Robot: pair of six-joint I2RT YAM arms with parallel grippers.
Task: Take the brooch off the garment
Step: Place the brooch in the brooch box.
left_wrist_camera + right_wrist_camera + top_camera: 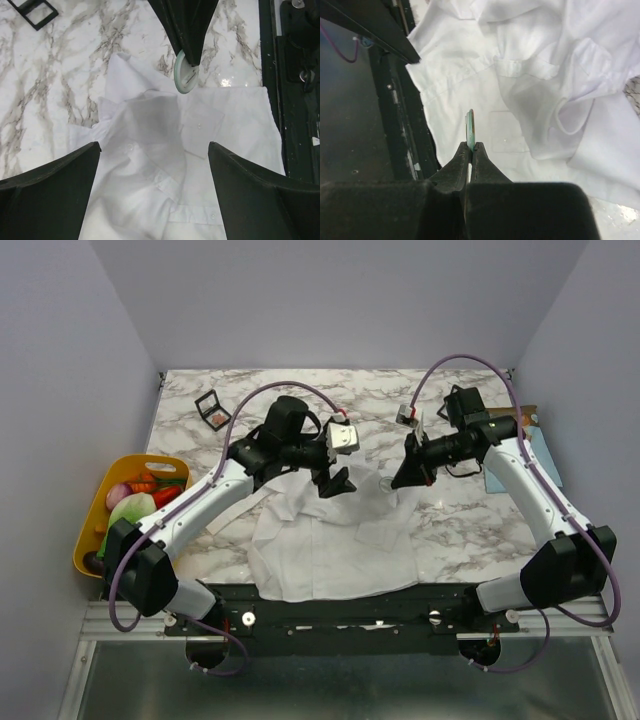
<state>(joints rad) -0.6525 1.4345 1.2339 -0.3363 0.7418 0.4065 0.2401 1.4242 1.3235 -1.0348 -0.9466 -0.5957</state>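
The left gripper [336, 483] and right gripper [408, 476] hang above the garment [330, 550] (white, crumpled).

Marble desk [455, 530]. One black square makeup palette [212, 408] near far-left corner. Yellow basket [88, 532] at left edge, holding toy vegetables [140, 502]. Blue flat item [541, 446] at right edge.

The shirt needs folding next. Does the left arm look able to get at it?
Probably yes: the left gripper hangs open above the shirt, with nothing between them. The right gripper, pinching the brooch, sits close by on the right.
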